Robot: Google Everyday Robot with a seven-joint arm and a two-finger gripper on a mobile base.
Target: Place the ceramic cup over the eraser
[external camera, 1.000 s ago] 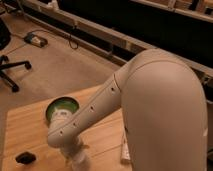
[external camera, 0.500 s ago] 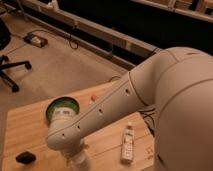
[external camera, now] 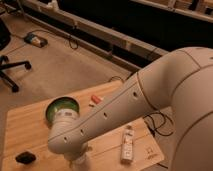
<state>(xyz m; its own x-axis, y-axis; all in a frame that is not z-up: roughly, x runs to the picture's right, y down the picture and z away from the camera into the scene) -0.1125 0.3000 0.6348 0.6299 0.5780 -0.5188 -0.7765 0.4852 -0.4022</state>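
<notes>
The eraser (external camera: 25,158) is a small black block lying on the wooden table (external camera: 30,130) near its front left corner. My gripper (external camera: 78,161) points down at the table's front edge, a little to the right of the eraser and in front of the green bowl. My big white arm runs from the right of the view down to it and covers much of the table. The ceramic cup shows partly below the wrist; it is held between my gripper's fingers.
A green bowl (external camera: 61,108) stands at the back left of the table. A small orange-and-white box (external camera: 95,99) lies near the far edge. A white labelled bottle (external camera: 128,144) lies on its side at the right. An office chair (external camera: 7,65) and cables are on the floor beyond.
My arm's upper part has swung to the right and up, uncovering the bottle and the orange-and-white box. The gripper end stays near the front edge, right of the eraser.
</notes>
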